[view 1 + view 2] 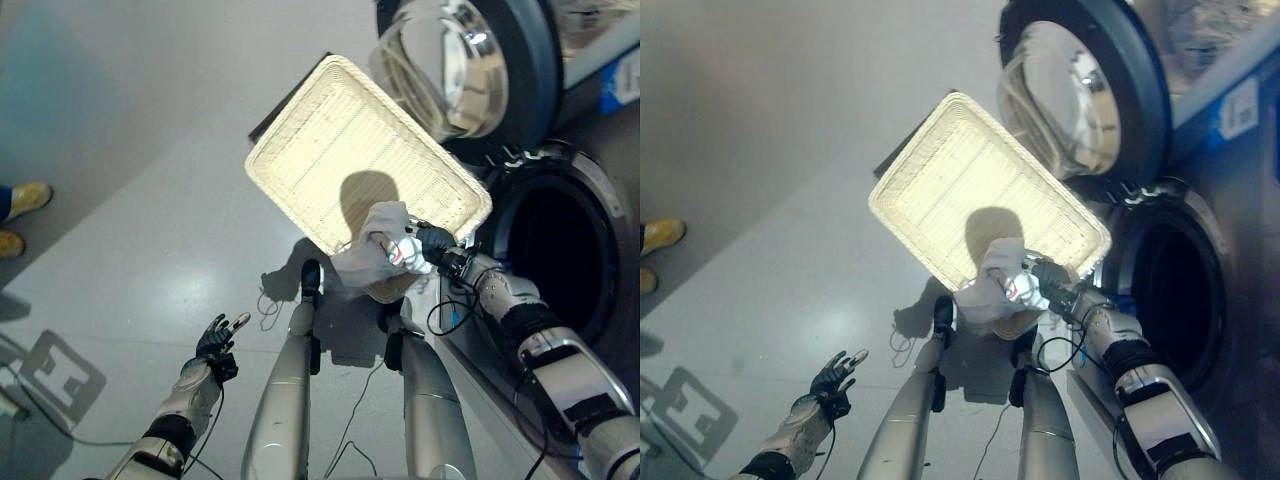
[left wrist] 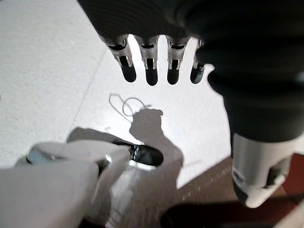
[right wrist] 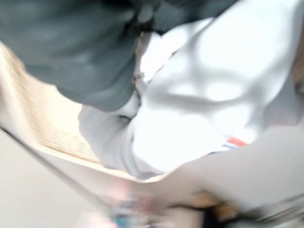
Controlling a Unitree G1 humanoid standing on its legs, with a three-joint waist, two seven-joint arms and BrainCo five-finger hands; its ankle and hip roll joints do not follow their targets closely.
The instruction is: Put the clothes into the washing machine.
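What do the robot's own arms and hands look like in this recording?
Both arms are silver-grey segmented shells with dark bands at the joints. The left hand and right hand wear dark ribbed covers over wrist and back. The left hand's fingers are silver with dark rounded tips.

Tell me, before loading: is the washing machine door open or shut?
Open: the door is swung aside, and the dark drum opening is exposed beside the right hand.

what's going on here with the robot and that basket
The robot's right hand grips a white garment at the near edge of a shallow cream basket on the floor. The washing machine's drum is just to its right, door swung open. The left hand hangs open over the floor, holding nothing.
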